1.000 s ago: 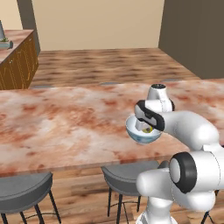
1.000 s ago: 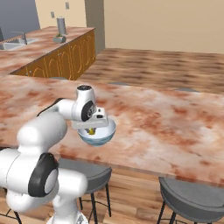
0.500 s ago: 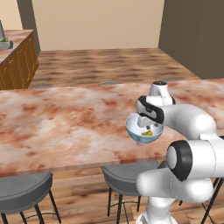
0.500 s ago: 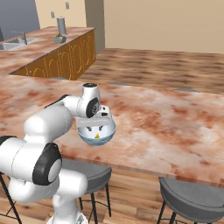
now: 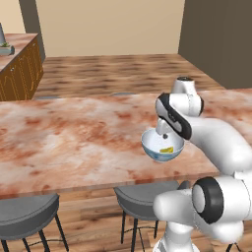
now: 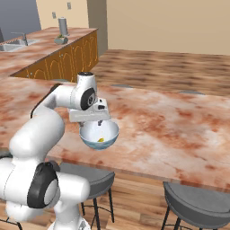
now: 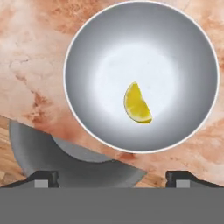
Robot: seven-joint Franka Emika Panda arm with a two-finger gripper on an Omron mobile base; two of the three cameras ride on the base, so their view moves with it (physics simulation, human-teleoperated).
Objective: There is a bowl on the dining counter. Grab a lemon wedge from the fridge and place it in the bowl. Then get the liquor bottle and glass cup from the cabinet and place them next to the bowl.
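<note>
Near counter edge (image 5: 98, 184): bowl (image 5: 152, 147), lemon wedge (image 7: 137, 104).

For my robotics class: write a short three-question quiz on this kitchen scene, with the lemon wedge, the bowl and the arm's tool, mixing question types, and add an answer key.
1. True or false: the lemon wedge lies inside the bowl.
2. Multiple choice: the tool above the bowl is A) shut on the wedge, B) open and holding nothing, C) shut on the bowl's rim.
3. Short answer: what stands on the floor under the near edge of the dining counter?

Key
1. True: the wedge rests on the bowl's inner surface, off centre.
2. B: the finger tips stand wide apart, clear of the wedge.
3. Grey stools.
</note>
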